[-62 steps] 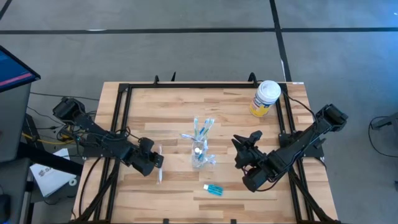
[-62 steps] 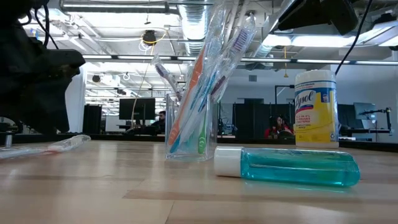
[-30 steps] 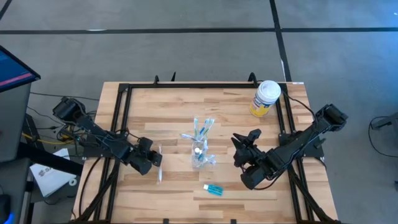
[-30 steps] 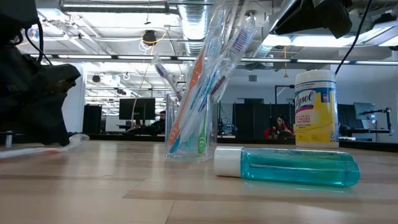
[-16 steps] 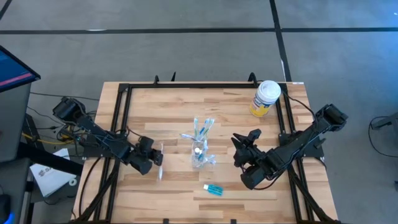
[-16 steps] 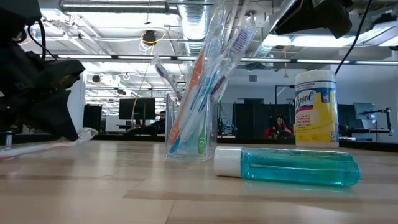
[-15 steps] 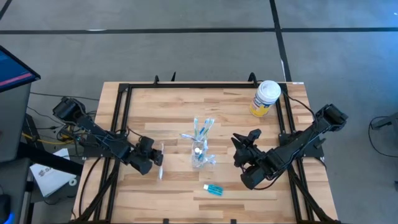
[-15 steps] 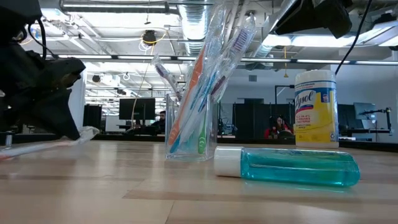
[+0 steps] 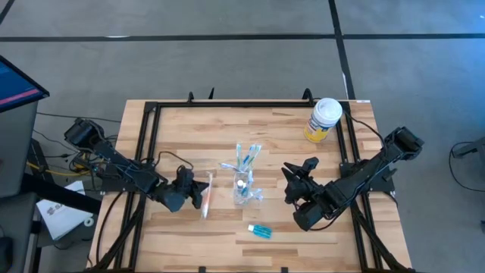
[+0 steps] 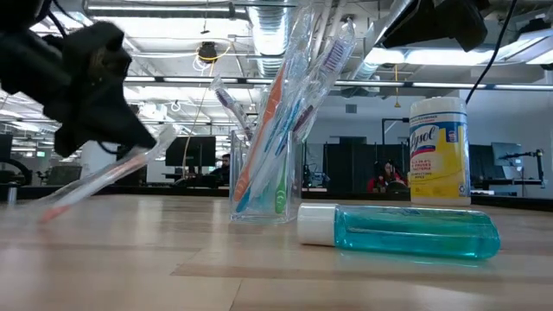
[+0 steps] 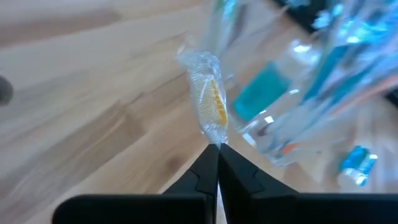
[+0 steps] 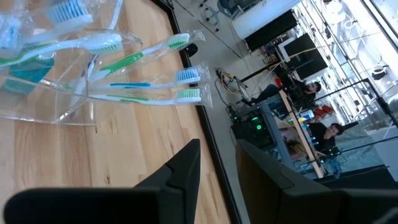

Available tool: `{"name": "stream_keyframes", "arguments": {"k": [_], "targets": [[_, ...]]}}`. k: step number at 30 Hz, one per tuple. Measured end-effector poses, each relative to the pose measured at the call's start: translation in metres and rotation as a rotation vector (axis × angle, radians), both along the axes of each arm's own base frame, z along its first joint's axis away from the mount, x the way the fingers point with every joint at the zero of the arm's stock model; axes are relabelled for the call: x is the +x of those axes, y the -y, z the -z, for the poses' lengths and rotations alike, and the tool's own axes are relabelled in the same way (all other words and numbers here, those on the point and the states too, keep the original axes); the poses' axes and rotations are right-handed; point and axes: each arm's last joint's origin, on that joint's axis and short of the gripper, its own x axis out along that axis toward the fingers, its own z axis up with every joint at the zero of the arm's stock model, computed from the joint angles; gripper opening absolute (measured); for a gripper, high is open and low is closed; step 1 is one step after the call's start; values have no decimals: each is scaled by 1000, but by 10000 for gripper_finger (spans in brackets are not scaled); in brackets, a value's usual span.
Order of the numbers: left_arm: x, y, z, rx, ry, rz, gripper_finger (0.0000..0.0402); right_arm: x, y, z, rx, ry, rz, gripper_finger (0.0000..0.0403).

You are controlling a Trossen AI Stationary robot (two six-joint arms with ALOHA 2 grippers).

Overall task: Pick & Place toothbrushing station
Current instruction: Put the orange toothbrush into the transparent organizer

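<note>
A clear tumbler (image 9: pixel 242 189) stands upright at mid-table with several wrapped toothbrushes (image 9: pixel 246 158) leaning in it. The small blue tube (image 9: pixel 260 231) with a white cap lies on its side near the front edge, close in the low view (image 10: pixel 397 231). My left gripper (image 9: pixel 195 194) is left of the tumbler, shut on one wrapped white-and-orange toothbrush (image 9: pixel 205 199). My right gripper (image 9: pixel 299 168) waits open to the right of the tumbler, with nothing between its fingers (image 12: pixel 186 168). My left gripper pinches the wrapped toothbrush (image 11: pixel 210 106) between its two fingers, through the clear wrapper (image 11: pixel 214 140). One short wrapped end sticks out past the fingertips. The brush slants, with its long part (image 10: pixel 95 186) running down toward the table. I cannot tell whether its low end touches the wood.
A yellow container (image 9: pixel 324 120) with a white lid stands at the far right corner. A black frame rail (image 9: pixel 250 104) runs round the tabletop. Bare wood lies along the far side and the near left.
My left gripper has risen, turned and drifted toward the tumbler with the wrapped toothbrush. The brush lay flat on the table a second ago. Now its held end is raised, and it slants down toward the table.
</note>
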Motion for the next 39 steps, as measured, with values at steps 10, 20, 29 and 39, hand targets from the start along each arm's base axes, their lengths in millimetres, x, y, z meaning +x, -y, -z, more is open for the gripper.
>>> {"name": "stream_keyframes", "arguments": {"k": [10,20,29,39], "targets": [[13,8,-23,157,155,139,0,7,-2,-2,55,77,8,93],[19,12,-43,338,265,206,0,29,6,-7,170,122,4,93],[21,13,-55,483,316,238,0,65,10,-28,339,160,-292,78],[21,13,-67,595,370,243,0,84,25,-40,517,227,-546,71]]}}
